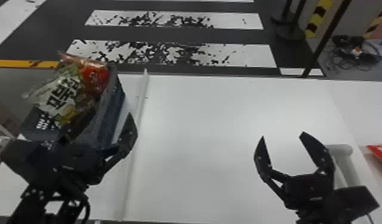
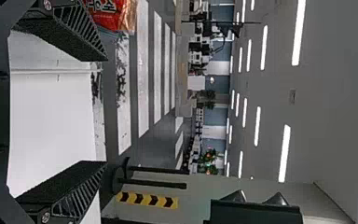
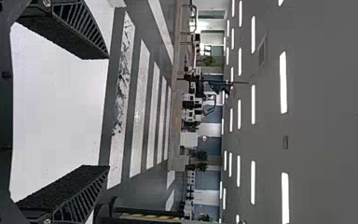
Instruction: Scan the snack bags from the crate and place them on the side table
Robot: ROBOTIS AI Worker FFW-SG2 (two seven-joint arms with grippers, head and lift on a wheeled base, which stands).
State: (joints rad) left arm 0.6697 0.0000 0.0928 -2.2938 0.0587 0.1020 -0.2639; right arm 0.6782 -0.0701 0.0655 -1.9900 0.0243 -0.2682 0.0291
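Striped floor (image 1: 169, 35) lies at twelve o'clock, beyond the white table (image 1: 229, 119). At nine o'clock stands the crate (image 1: 114, 104), snack bags (image 1: 62, 96) at its top. Left gripper (image 2: 106, 110), at eight, and right gripper (image 1: 283, 134), at four, spread their fingers, empty. To pick well, the left should pinch one bag softly by its edge; perhaps the bags overlap, this corner is partly hidden.
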